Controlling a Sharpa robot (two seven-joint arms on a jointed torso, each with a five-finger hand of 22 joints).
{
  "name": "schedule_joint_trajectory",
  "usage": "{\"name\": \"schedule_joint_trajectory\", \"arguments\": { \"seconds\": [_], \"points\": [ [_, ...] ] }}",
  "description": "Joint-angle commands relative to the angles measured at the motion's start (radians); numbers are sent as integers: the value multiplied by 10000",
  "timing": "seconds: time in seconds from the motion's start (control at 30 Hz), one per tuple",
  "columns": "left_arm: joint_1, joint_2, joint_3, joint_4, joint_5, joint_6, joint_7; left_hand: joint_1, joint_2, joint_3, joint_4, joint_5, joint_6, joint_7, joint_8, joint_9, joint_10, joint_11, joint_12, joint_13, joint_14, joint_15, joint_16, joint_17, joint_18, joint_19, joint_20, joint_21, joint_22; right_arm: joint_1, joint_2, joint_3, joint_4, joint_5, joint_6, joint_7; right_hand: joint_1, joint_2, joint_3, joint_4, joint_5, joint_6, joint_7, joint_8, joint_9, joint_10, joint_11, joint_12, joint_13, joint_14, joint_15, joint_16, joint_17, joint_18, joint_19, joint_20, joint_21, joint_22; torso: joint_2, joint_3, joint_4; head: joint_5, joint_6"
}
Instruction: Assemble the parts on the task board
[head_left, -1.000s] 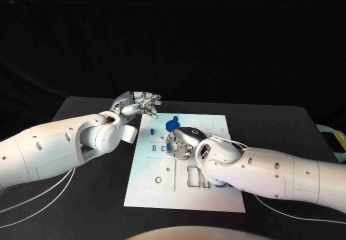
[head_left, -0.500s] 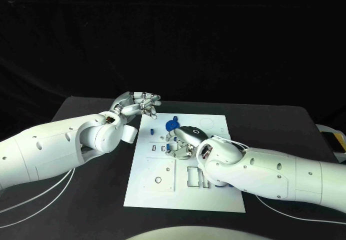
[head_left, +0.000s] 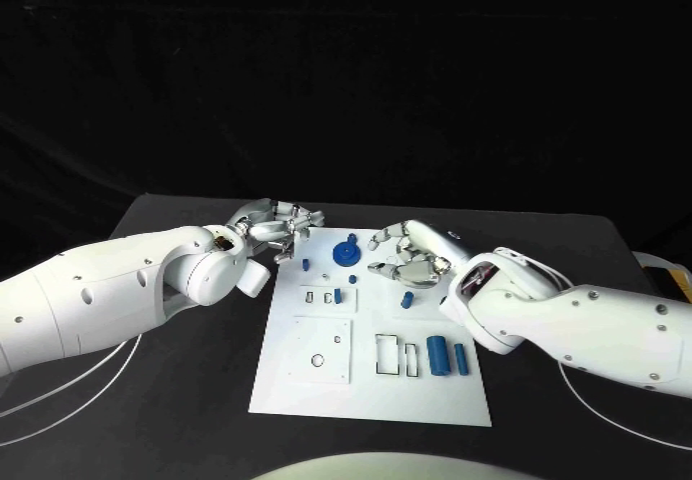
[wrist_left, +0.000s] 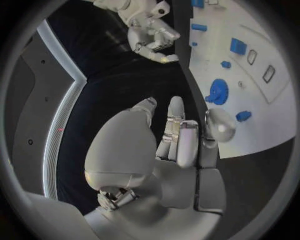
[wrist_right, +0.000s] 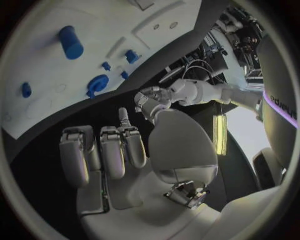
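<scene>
Now your right hand (head_left: 408, 256) floats over the task board (head_left: 372, 385) — fingers curled, holding nothing — just beside the round blue part (head_left: 346, 251); left hand (head_left: 274, 224) the same.

The white task board (head_left: 325, 385) lies flat mid-table, long side running toward twelve o'clock. A round blue part (head_left: 346, 251) sits at its twelve o'clock end, a small blue piece (head_left: 407, 298) toward two o'clock, and two upright blue bars (head_left: 437, 355) toward four o'clock
</scene>
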Motion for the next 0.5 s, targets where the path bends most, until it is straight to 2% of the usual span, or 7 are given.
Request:
{"name": "schedule_joint_trajectory", "arguments": {
  "seconds": [0.03,0.1,0.2,0.33,0.4,0.5],
  "points": [
    [35,66,23,-19,-2349,1080,-2230,-169,166,-44,25,54,-82,-181,612,424,1091,-115,2318,2496,939,-134,769,2358,-335,522,-110,759,1372,152,-489,12,303,2173,269,1446,10,71,29,26,62,70,-32,31,13,540,-43,-51,1984,1044,-33,42,2633,45,832,-3,26,2354,-69,31,-34,18,-29],
    [71,120,30,-33,-3123,1422,-2993,-777,340,-183,31,41,-190,-278,1082,788,1564,-185,3201,3522,1053,-190,992,2639,-445,767,-156,1105,2043,233,-833,19,446,2501,352,1565,10,71,29,26,62,70,-32,31,13,540,-43,-51,1984,1044,-33,42,2633,45,832,-3,26,2354,-96,48,-39,17,-40],
    [167,254,35,-53,-4129,1857,-3892,-1366,434,-379,37,31,-293,-335,1501,1146,1772,-244,3604,4033,1053,-241,992,2639,-484,847,-207,1247,2317,304,-1234,26,554,2964,449,1673,3,67,22,33,80,67,-32,36,15,521,-43,-79,1959,1044,-34,42,2633,51,821,-4,6,2340,-123,68,-41,10,-59],
    [305,506,38,-54,-5274,2216,-4776,-1638,407,-574,40,26,-357,-438,1971,1566,1887,-329,3826,4325,1053,-312,992,2639,-510,893,-267,1337,2494,350,-1625,31,573,3421,505,1720,-6,64,16,41,100,58,-31,39,17,508,-43,-97,1943,1044,-36,42,2633,59,806,-5,-20,2321,-156,92,-53,45,-108],
    [395,719,37,-97,-5738,2280,-5166,-1759,419,-649,46,15,-413,-459,2092,1698,1940,-348,3906,4436,1053,-331,992,2639,-529,931,-285,1387,2606,362,-1766,33,535,3541,511,1719,-9,64,14,44,108,54,-30,40,18,506,-43,-100,1941,1044,-36,42,2633,57,809,-6,-16,2324,-165,101,-56,54,-120],
    [506,1014,32,-184,-6081,2267,-5547,-1850,442,-702,45,17,-553,-446,2098,1760,1859,-344,3829,4327,1053,-335,992,2639,-517,899,-292,1366,2544,370,-1868,34,455,3615,519,1694,-15,62,10,49,117,43,-29,38,18,506,-42,-100,1941,1044,-36,42,2633,57,810,-7,-14,2326,-146,88,-47,58,-98]
  ]
}}
